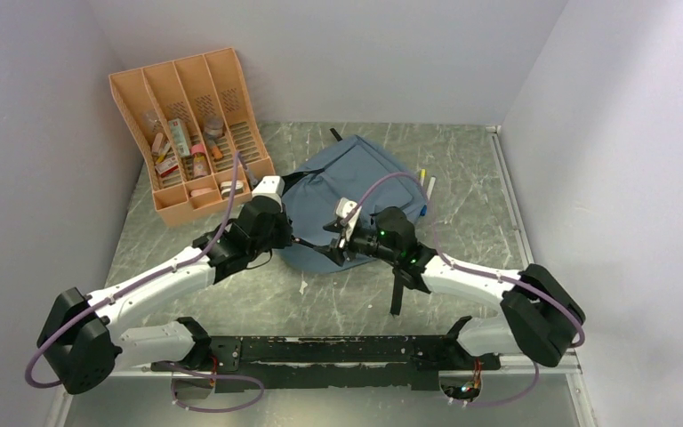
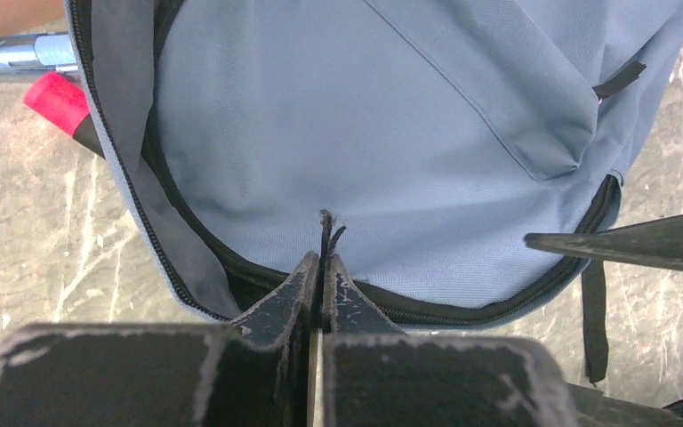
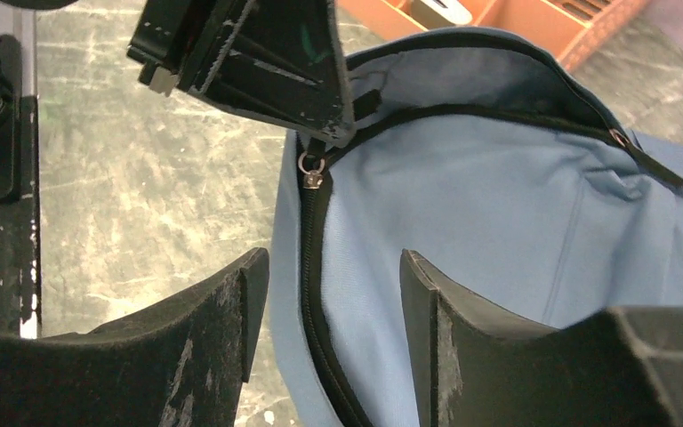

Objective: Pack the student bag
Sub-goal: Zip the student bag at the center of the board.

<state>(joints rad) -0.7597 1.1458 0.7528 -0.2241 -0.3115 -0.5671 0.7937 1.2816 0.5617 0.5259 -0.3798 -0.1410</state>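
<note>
**Left pinches the zip pull, right hovers wide over the bag's edge**

The bag [image 1: 356, 178] lies flat on the bench [image 1: 471, 178], in front of both arms. At its near edge the left gripper [image 2: 322, 267] has its jaws pressed together on the thin black pull cord [image 2: 327, 227]. The right gripper [image 3: 333, 302] straddles the zip beside the slider [image 3: 310, 169], jaws spread, clamping nothing. Here's the danger: pull off-line and that skinny cord could slip free. With the soft fabric unpinned, it may bunch and jam the slider, or the whole bag may simply drag along.
</note>
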